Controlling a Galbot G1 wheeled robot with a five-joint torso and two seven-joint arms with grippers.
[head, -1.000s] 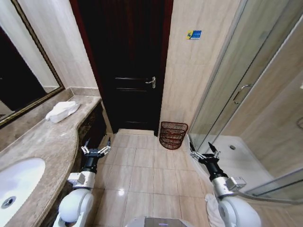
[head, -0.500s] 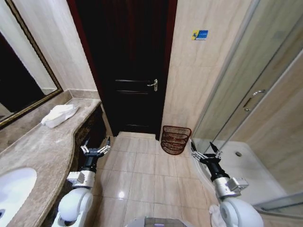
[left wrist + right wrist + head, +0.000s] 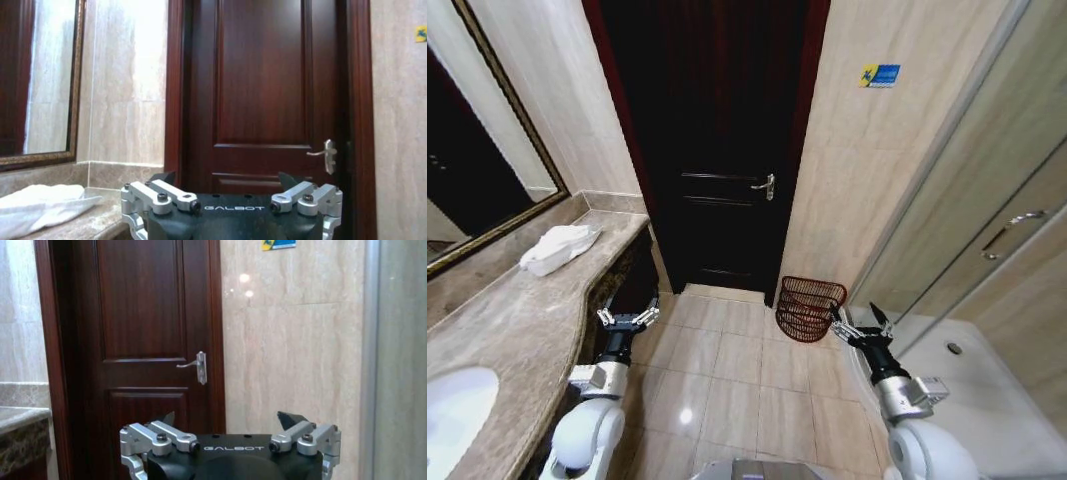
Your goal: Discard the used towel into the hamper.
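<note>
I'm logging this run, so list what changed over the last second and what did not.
The whole robot turned: the view swung to the robot's left, so the door, hamper and wall sign drifted rightward in frame and the sink slid toward the edge. Nothing was grasped or released. The towel stays on the counter; the left gripper and right gripper remain open, empty and held low in front.

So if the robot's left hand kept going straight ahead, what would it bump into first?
Probably the dark wooden door. The left gripper, open and empty, points at it, and nothing seems to stand between; depth is hard to judge.
</note>
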